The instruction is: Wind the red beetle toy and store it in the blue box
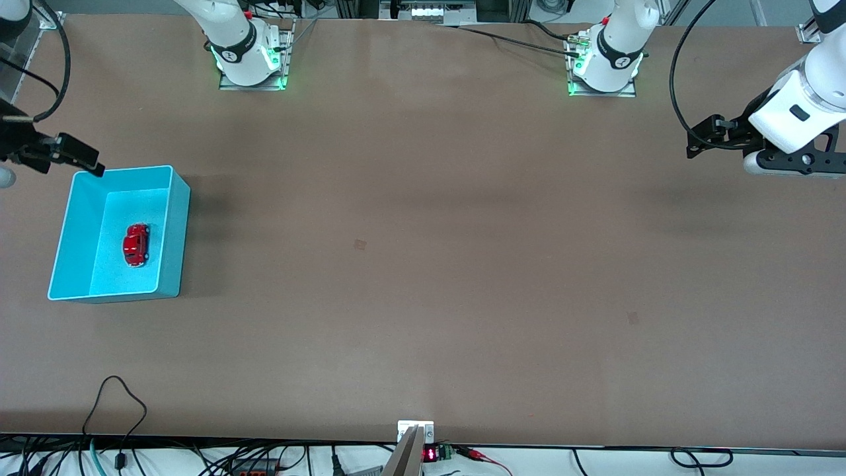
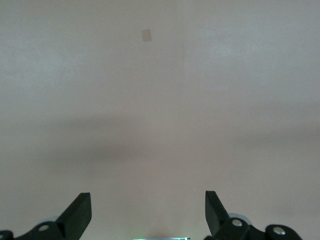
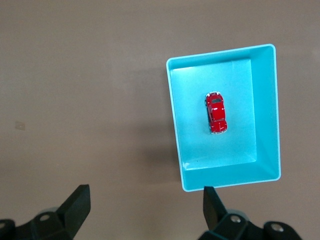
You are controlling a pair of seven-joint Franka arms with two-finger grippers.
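Worktop (image 1: 423,264): broad brown sheet, bare across its middle and toward the left arm's end.

Blue box (image 1: 173,225): sits on the worktop at the right arm's end, open side up. Tall walls, so anything dropped in should stay put.

Left gripper (image 1: 700,139): hangs in the air over the worktop at the left arm's end, well apart from the box. Fingers (image 2: 77,215) spread wide, nothing between them, only bare worktop under its wrist camera. This arm is waiting.

Right gripper (image 1: 82,158): up in the air over the box's corner nearest the robot bases. Fingers (image 3: 75,207) released and empty in its wrist view, which looks straight down on the box.

Red beetle toy (image 1: 136,244): rests on its wheels on the box floor, about midway, touching no wall. Nobody holds it.

Judgement: the toy lies stored, both grippers stand clear, so the task looks finished. Whether the spring was wound cannot be told from here.
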